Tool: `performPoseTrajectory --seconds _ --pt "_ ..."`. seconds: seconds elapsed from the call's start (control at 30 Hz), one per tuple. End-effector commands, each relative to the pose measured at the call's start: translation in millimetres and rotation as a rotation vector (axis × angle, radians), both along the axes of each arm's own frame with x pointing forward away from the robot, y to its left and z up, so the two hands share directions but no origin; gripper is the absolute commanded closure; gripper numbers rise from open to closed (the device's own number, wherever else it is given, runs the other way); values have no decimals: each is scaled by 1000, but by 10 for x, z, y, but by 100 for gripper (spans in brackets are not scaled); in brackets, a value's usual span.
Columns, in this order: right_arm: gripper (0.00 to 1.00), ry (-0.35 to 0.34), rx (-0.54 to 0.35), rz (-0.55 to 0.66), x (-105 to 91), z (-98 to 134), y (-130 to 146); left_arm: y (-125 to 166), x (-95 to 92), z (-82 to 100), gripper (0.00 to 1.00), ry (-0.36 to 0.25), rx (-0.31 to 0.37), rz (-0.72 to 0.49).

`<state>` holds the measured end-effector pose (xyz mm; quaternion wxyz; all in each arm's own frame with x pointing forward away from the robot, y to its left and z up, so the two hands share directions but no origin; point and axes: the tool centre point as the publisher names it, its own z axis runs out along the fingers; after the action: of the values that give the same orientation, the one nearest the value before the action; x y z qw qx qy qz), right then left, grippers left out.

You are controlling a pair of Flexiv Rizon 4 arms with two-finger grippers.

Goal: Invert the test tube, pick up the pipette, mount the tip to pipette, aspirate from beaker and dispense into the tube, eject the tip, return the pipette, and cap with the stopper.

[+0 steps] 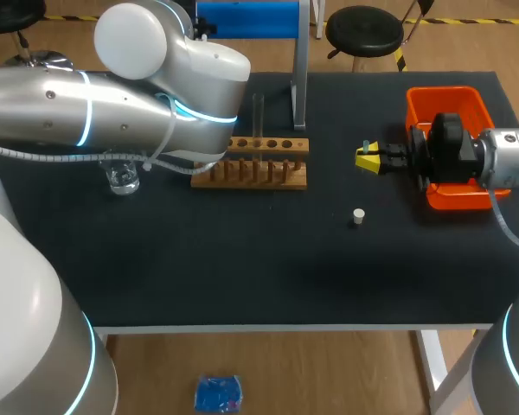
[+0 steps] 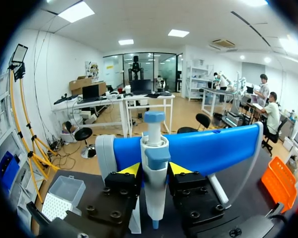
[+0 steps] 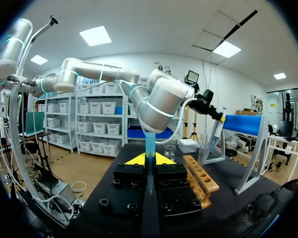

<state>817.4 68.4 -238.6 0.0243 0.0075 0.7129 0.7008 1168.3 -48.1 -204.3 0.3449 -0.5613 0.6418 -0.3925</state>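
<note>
Between the left pincer's fingers stood the pipette, clamped from both sides, with the blue stand just ahead. From above, the pipette was hidden under the left arm. To the right of the wooden rack, the right pincer gripped a blue tip over the worktop. A test tube rose from the rack, its outline faint. The beaker sat partly behind the arm, and the stopper lay alone nearer the front edge.
</note>
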Motion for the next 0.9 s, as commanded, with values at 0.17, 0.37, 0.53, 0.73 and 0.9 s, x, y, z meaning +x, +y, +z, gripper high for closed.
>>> performPoseTrajectory --seconds 0.17,0.37,0.53,0.73,0.9 --pt "100 -1 0 -3 -8 -1 4 -26 33 -32 53 0 0 6" --pt "100 -1 0 -3 -8 -1 4 -32 40 -37 55 -1 1 7" --pt "100 -1 0 -3 -8 -1 4 -36 45 -37 55 0 5 10" --pt "100 -1 0 -3 -8 -1 4 -40 54 -49 68 4 11 16" --pt "100 -1 0 -3 -8 -1 4 -41 55 -59 85 8 13 21"
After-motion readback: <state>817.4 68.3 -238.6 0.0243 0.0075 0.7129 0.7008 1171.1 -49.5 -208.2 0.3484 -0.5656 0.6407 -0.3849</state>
